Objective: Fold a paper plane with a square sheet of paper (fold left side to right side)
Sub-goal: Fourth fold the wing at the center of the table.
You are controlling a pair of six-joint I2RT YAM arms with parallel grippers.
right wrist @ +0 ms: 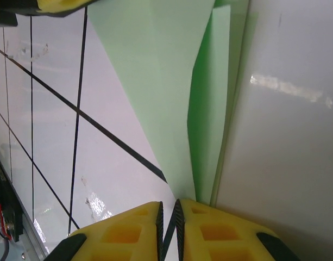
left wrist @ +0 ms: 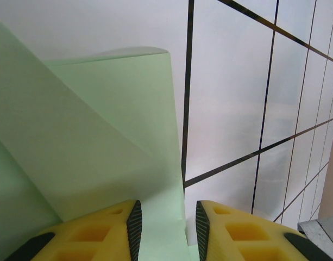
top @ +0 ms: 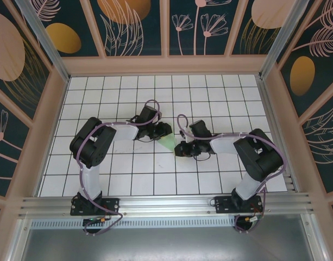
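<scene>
While the right tool [right wrist: 169, 211] sits slightly open at the paper plane [right wrist: 166, 81], left tool [left wrist: 167, 215] parted over it

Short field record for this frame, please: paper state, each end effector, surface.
paper: mint-green paper, folded into overlapping layers, tapering to a narrow end
position: between the two end effectors, mid-table
left end effector: fingers apart, straddling one edge of the paper, not closed on it
right end effector: fingers almost together, at the paper's narrow end, not closed on it
surface: white grid-tiled table
status: creases visible; finished plane shape cannot be confirmed
</scene>
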